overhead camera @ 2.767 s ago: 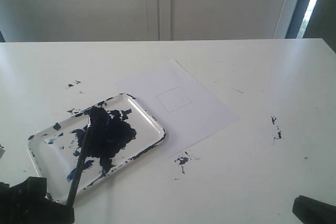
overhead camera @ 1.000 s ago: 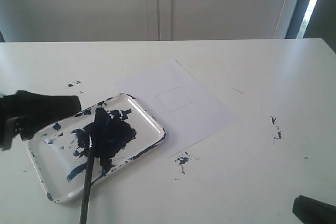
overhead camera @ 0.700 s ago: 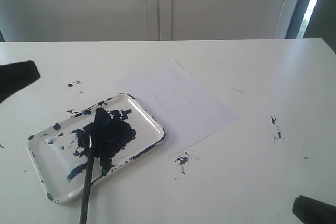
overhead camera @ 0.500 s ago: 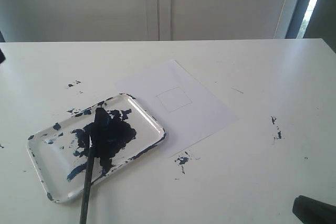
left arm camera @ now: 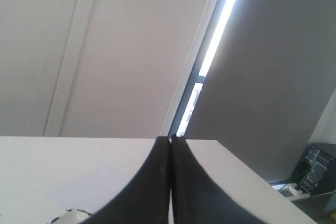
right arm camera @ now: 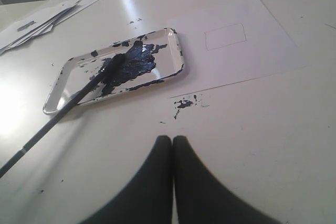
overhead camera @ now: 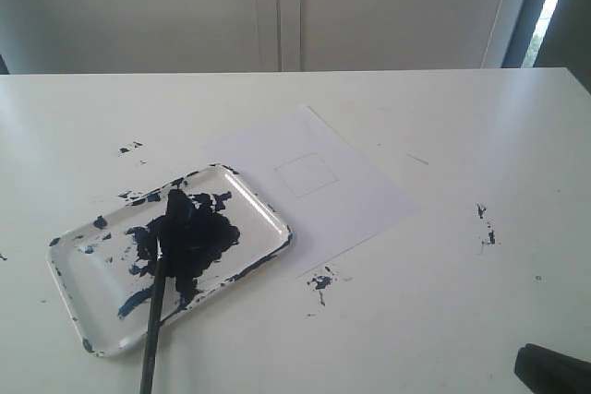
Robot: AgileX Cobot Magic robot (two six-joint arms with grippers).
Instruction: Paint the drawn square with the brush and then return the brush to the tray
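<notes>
The white tray [overhead camera: 268, 211] [right arm camera: 55, 99] lies at the table's front left, smeared with dark blue paint. The black brush [overhead camera: 152, 320] [right arm camera: 47, 129] lies with its blue tip in the paint and its handle sticking out over the tray's near edge. The drawn square [overhead camera: 306, 173] [right arm camera: 225, 35] is a bare outline on the white paper sheet [overhead camera: 360, 200]. My left gripper [left arm camera: 170, 139] is shut and empty, raised and pointing away across the table; it is out of the exterior view. My right gripper [right arm camera: 172, 139] is shut and empty, raised over the table, well short of the tray.
Dark blue paint specks mark the table in front of the paper [overhead camera: 319, 281], at the right [overhead camera: 487, 228] and behind the tray [overhead camera: 129, 148]. A stack of papers [right arm camera: 37, 22] lies beyond the tray. A black part of the right arm [overhead camera: 552, 371] sits at the bottom right corner.
The left arm rose from the front left corner, swept back over the tray's left side and left the exterior view. The brush shifted slightly in the tray and now lies free.
</notes>
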